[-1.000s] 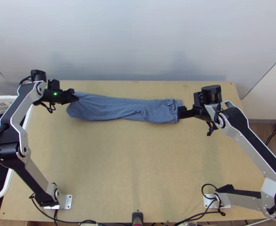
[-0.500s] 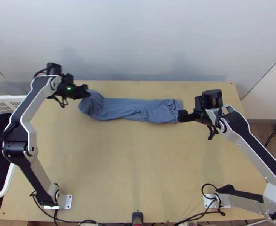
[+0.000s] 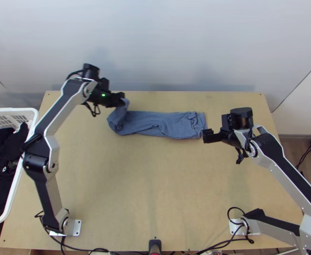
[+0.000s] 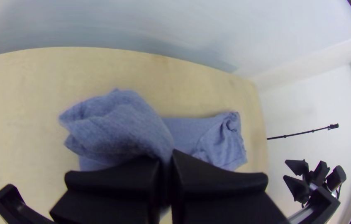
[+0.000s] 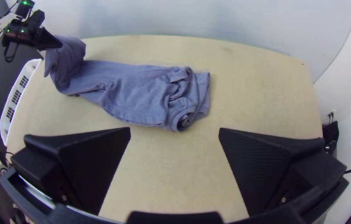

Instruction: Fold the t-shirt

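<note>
The left gripper (image 4: 166, 159) has carried its pinched end of the shirt (image 3: 172, 125) inward over the strip lying near the far edge of the table (image 3: 147, 191), apparently starting another fold, while the right gripper (image 5: 174, 129) has jaws spread wide.

Left gripper (image 3: 122, 100) clamped, right gripper (image 3: 205, 136) spread wide, well apart

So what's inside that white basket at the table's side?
Bunched black cloth lies in the white basket. Whatever is under that top layer is covered, so I can't tell what, if anything, is down there.
</note>
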`<state>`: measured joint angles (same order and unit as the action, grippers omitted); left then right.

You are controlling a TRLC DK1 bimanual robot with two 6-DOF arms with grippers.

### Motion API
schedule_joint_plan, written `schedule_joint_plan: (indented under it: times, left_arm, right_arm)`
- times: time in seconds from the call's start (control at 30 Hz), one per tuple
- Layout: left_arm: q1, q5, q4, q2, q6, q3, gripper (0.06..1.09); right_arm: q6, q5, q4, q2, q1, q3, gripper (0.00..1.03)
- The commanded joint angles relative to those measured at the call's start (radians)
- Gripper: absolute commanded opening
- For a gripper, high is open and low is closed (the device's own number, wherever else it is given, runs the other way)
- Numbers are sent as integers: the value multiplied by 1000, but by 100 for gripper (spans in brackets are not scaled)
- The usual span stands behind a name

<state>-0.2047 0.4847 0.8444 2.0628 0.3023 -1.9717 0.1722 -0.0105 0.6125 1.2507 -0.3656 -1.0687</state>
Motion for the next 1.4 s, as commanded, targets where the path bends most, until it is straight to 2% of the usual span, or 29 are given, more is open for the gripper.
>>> schedule_joint_plan:
  times: [0.0, 0.3, 0.7, 0.93, 1.1, 1.37]
  left_arm:
    - [-105, -21, 13, 57, 38, -99, 9]
    - [-225, -49, 55, 140, 72, -268, 9]
    - [-394, -97, 13, 180, 87, -292, 9]
    - [-447, -106, -64, 214, 124, -322, 9]
    - [-487, -164, -123, 252, 146, -348, 9]
    - [-518, -294, -309, 284, 164, -371, 9]
  right_arm:
    - [3, 0, -22, -33, 4, 49, 99]
    - [6, 0, -72, -80, 8, 139, 99]
    - [16, 0, -72, -134, 30, 187, 99]
    - [33, 0, -74, -163, 39, 222, 99]
    - [36, 1, -74, -189, 47, 248, 99]
    - [50, 7, -74, -221, 48, 282, 99]
